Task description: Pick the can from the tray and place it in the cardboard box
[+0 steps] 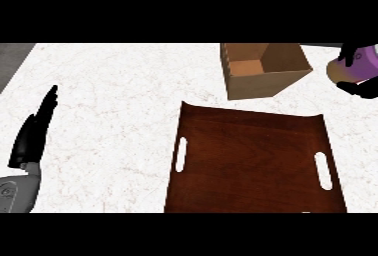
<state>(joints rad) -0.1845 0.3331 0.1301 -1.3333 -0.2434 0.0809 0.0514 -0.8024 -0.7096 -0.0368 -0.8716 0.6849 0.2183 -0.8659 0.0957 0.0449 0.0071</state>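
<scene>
Can (353, 69), purple with a tan end, sits at the far right edge of the view, off the tray and to the right of the cardboard box, inside the right hand (360, 86). Black fingers curl round it from above and below, so only the middle of the can's body and its pale end show between them. The can lies tilted, its tan end turned toward the box. It is near the box's right wall but apart from it, and it is outside the box's opening.

The cardboard box (275, 80) stands open-topped near the far edge of the counter (111, 100), right of centre, its brown inside bare as far as can be seen. Just in front of it lies the dark wooden tray (251, 165), running down to the counter's near edge, with a white slot handle on its left side and another on its right. Its far edge is just beside the box's near corner.

The left hand (33, 132) rests at the counter's left edge, well apart from tray and box, fingers straight and pointing away, holding nothing.
</scene>
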